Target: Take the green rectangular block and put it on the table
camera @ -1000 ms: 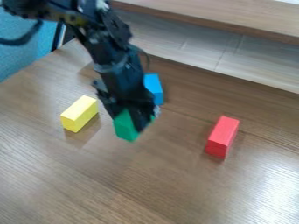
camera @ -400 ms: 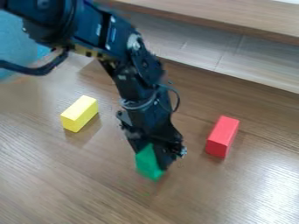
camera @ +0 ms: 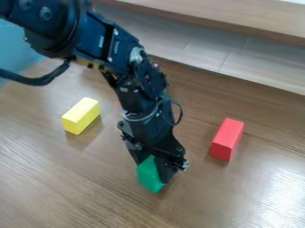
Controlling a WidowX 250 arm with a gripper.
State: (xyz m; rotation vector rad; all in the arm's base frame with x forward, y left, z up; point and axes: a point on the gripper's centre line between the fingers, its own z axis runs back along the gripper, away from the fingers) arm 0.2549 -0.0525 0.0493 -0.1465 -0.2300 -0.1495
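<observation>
Over the last second the black jointed arm (camera: 143, 84) has swung out from farther back and brought the green rectangular block (camera: 148, 174) with it, toward the near part of the brown wood-grained bench (camera: 83, 187). The sweep has mostly died down now, with only a small shift since the last instant, so I'd say the carrying is nearly done and the setting down is what's in hand. The black fingers (camera: 166, 172) are clamped on the green block, which sits between their tips, its lower end poking out below them and tilted a little. It looks low over the bench, but from where I stand I can't tell whether its bottom touches the wood. The yellow rectangular block (camera: 81, 116) lies well off to one side and the red rectangular block (camera: 227, 139) to the other, both where they were, so there's room between. Next, I reckon, it wants easing down until it bears on the bench before those fingers let go; released early or crooked, it could topple.
</observation>
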